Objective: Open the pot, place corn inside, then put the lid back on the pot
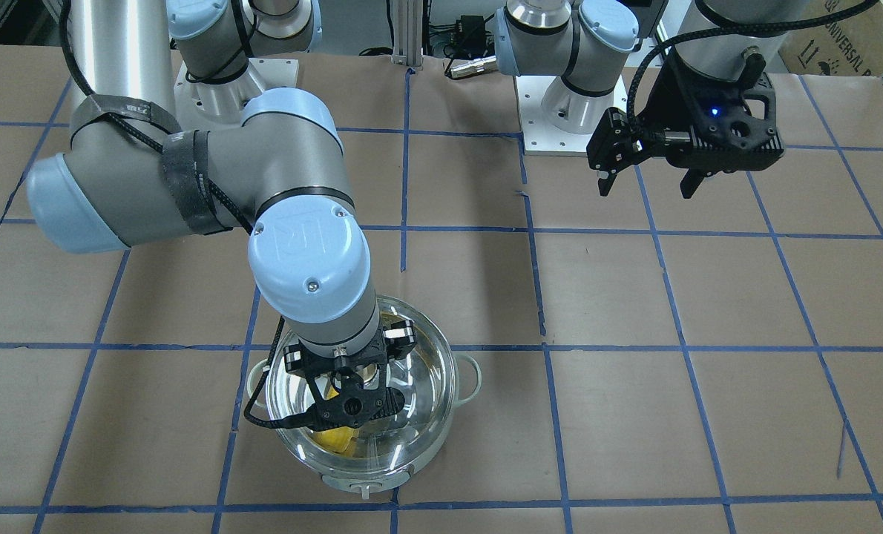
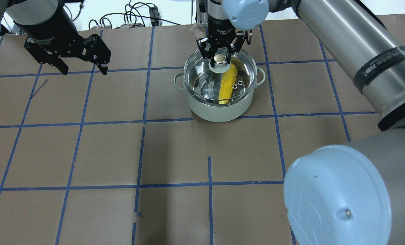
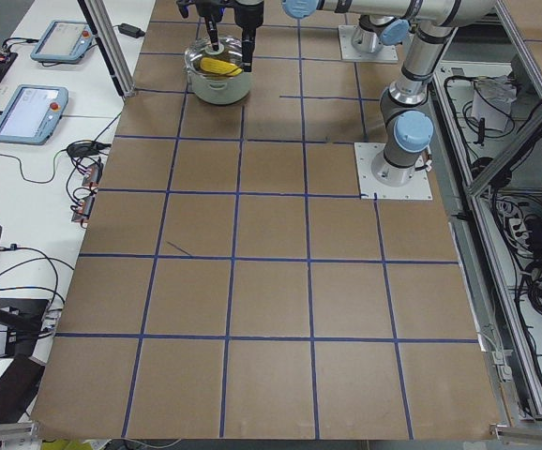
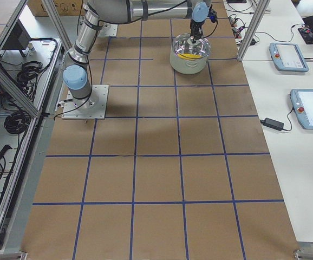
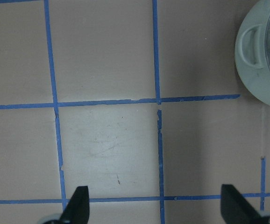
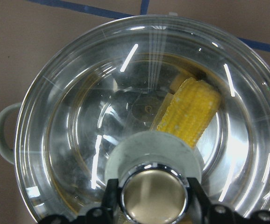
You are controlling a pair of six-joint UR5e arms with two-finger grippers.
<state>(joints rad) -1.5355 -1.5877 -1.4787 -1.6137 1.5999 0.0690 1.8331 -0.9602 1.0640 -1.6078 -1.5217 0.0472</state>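
Note:
The pale grey pot (image 2: 216,112) stands on the table's far middle-right square. The clear glass lid (image 2: 202,78) sits on it, and the yellow corn (image 2: 228,85) lies inside under the glass. My right gripper (image 2: 219,58) comes down from above, its fingers closed on both sides of the lid's knob (image 6: 153,198). The right wrist view shows the corn (image 6: 191,112) through the lid (image 6: 69,116). My left gripper (image 2: 84,69) hangs open and empty above the table, far to the pot's left. The left wrist view shows its two fingertips (image 5: 79,205) apart and the pot (image 5: 256,70) at the upper right.
Brown paper with a blue tape grid covers the table (image 2: 175,153). The right arm's wrist (image 1: 308,259) hangs over the pot in the front-facing view. Both arm bases (image 1: 568,111) stand at the robot's edge. Teach pendants (image 4: 289,57) lie on the side bench.

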